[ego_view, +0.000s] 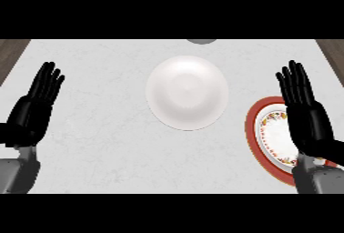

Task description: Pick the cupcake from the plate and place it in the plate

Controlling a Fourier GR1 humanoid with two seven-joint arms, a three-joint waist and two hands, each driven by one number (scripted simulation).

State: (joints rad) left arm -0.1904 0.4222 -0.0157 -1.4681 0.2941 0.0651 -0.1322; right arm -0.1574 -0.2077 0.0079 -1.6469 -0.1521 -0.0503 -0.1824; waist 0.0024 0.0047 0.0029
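A plain white plate (187,92) lies in the middle of the counter with nothing on it. A red-rimmed plate (269,136) with a flowered band sits at the right, partly hidden behind my right hand (308,116). No cupcake shows anywhere; that hand and forearm may be covering it. My right hand stands open over the red-rimmed plate, fingers straight and pointing away. At the far left my left hand (32,109) rests open, fingers up, well apart from both plates.
The pale marbled counter (101,145) fills the view. A wooden floor strip shows past its left and right far corners. A small grey object (201,41) peeks in at the far edge.
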